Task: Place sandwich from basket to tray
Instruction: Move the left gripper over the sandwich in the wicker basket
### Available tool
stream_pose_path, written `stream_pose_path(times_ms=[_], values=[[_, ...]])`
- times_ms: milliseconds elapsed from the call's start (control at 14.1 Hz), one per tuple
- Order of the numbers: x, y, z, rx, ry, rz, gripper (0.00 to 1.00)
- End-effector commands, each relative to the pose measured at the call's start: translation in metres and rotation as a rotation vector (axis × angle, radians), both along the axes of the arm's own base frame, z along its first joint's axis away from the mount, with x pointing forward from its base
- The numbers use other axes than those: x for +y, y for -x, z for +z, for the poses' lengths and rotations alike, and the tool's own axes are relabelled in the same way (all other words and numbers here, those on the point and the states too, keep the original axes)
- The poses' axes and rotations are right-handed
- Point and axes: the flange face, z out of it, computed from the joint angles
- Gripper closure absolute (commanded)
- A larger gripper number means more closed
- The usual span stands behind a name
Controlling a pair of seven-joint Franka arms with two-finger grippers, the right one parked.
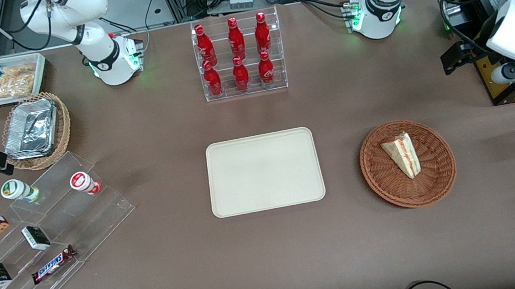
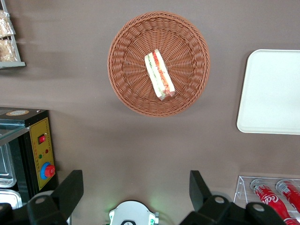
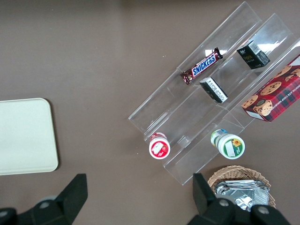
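Your tool (image 2: 136, 187) hangs released, fingers spread wide, high above the worktop (image 1: 180, 276) and well apart from the sandwich (image 1: 402, 154). That wedge lies in the basket (image 1: 437, 185), nearer the front camera than the tool, its long axis running roughly across the line between the two fingers. The tray (image 1: 264, 171) beside the basket holds nothing.

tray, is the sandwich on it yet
No, the sandwich lies in the basket, the tray is bare, and the open gripper hangs above the table, holding nothing.
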Motion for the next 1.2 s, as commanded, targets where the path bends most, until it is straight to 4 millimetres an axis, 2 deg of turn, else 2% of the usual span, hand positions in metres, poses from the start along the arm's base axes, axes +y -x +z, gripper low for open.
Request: stream_pose_path(times_ms=[0,141,212,424,495,566,778,990,1131], values=[[0.004,-0.004,0.004,-0.012,0.015,-0.039,0.0],[0.006,-0.007,-0.001,-0.003,0.018,-0.039,0.0],[0.01,-0.017,-0.018,0.026,0.02,-0.036,0.0],[0.018,-0.052,-0.088,0.112,0.033,-0.002,0.0],[0.03,-0.066,-0.115,0.126,0.028,0.035,0.0],[0.034,-0.074,-0.143,0.129,0.03,0.05,0.0],[0.029,-0.075,-0.215,0.094,0.025,0.109,0.0],[0.02,-0.077,-0.272,0.1,0.005,0.292,0.0],[0.017,-0.081,-0.302,0.12,-0.001,0.349,0.0]])
